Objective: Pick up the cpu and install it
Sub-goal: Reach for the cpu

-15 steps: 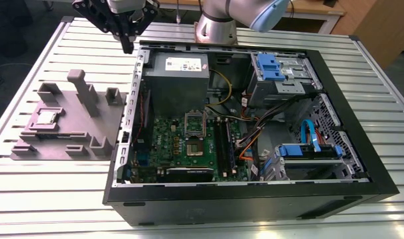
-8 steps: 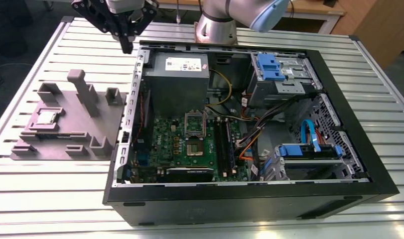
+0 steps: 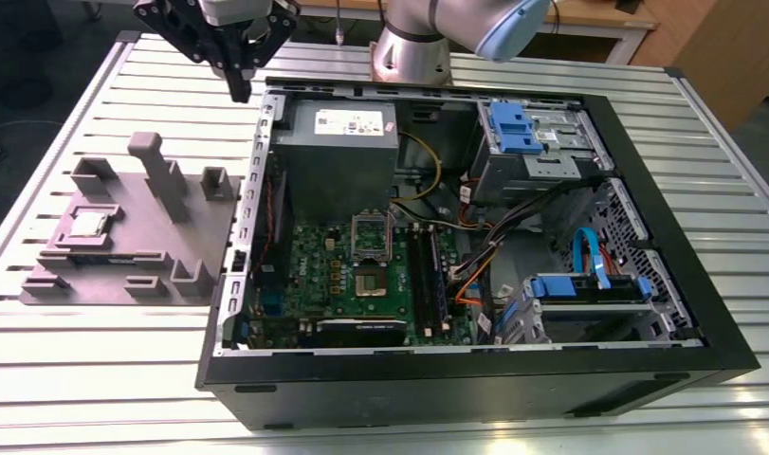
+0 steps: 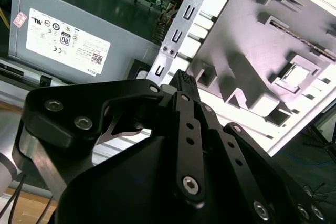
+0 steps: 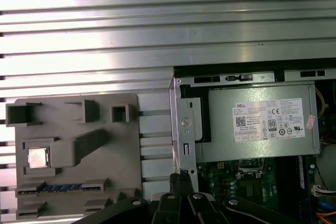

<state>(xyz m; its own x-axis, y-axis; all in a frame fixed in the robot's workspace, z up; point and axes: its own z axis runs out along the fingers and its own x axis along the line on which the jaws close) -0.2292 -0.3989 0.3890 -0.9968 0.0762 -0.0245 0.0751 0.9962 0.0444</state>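
The cpu (image 3: 91, 224), a small shiny silver square, lies in a recess of the grey holder block (image 3: 150, 248) on the slatted table, at the exterior view's left. Both wrist views show it too: cpu (image 5: 38, 157), cpu (image 4: 296, 74). My gripper (image 3: 239, 87) hangs high above the table beside the back left corner of the open computer case (image 3: 485, 389), well away from the cpu. Its black fingers meet at the tips, empty, as the gripper (image 5: 181, 178) and gripper (image 4: 182, 78) also show. On the green motherboard the socket (image 3: 372, 282) lies below its raised metal frame (image 3: 369, 232).
A grey power-supply box (image 3: 343, 142) with a white label fills the case's back left. Blue drive brackets (image 3: 523, 128) and loose cables (image 3: 485, 270) crowd the right side. The holder block has tall posts (image 3: 150, 156). The arm's base (image 3: 410, 52) stands behind the case.
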